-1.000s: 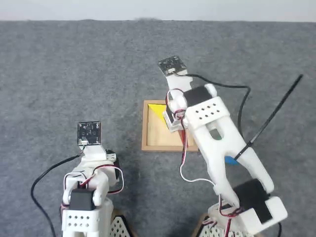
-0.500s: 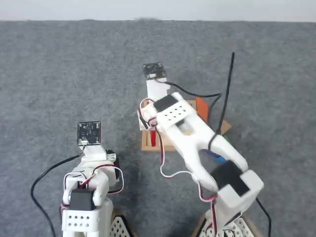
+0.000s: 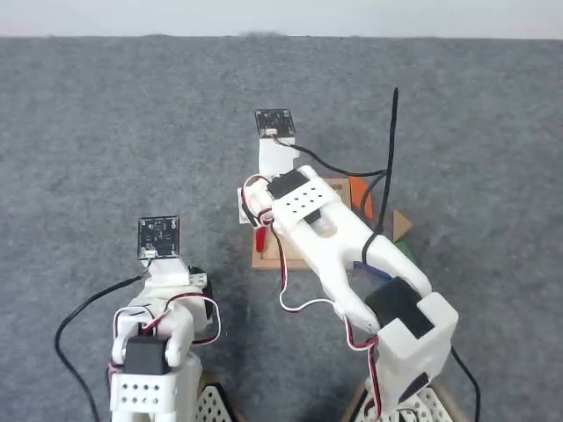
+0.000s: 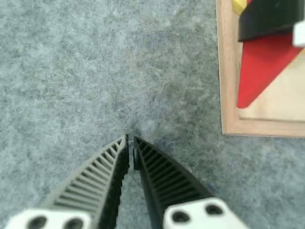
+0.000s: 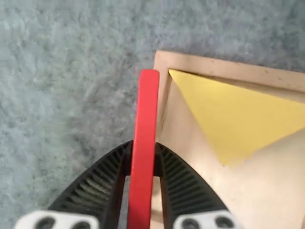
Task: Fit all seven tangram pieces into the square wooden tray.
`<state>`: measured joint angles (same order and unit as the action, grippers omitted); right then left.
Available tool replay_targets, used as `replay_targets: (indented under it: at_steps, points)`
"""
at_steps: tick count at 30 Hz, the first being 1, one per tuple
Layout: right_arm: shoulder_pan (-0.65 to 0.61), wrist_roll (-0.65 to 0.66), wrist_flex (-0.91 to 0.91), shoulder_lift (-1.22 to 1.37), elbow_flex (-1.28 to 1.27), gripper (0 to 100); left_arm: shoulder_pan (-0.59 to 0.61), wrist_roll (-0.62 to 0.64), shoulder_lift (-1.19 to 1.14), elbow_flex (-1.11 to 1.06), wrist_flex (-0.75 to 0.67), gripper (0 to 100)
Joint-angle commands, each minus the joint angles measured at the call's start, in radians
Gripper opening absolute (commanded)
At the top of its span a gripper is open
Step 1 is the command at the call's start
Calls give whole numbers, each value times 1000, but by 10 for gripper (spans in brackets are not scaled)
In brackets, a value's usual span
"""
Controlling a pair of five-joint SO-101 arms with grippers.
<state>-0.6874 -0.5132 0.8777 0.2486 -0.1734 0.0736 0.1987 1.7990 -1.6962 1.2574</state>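
Nearest you, your left end effector [image 4: 130,138] is sitting clenched and empty over the grey worktop [image 4: 71,57], just as it was a second ago. It is taking no part.

Your right arm is the one moving. Over the last second it has been swinging from the right side of the square wooden tray [image 3: 264,261] across to its left rim. The right end effector [image 5: 143,145] is grasping the red piece [image 5: 147,105] on edge, and the piece's far end is hanging at that rim, not yet down inside. So you are bringing a second piece in, but placement is still to come.

Inside the tray, the yellow triangle [image 5: 238,109] is already lying flat in the far corner. I judge the rim to be your obstacle: the red piece needs to clear it and tip flat without nudging the yellow one.

Beyond the arm, to the tray's right, an orange piece [image 3: 359,192], a tan triangle [image 3: 402,224] and a green piece [image 3: 403,251] are waiting on the worktop.
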Motion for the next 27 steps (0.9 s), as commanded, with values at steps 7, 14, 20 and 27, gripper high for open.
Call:
replay_targets:
  at_steps: [7, 14, 20, 27]
  points:
    - [-5, 31, -35, -21, -6, 10, 6, -15, 20, 13, 5, 14]
    - [-7, 34, 5, -21, -6, 10, 6, -15, 20, 13, 5, 14]
    - [-28, 107, 7, -21, -29, 11, 6, -15, 20, 13, 5, 14]
    - [-50, 107, 10, -21, -31, 138, 6, -15, 20, 13, 5, 14]
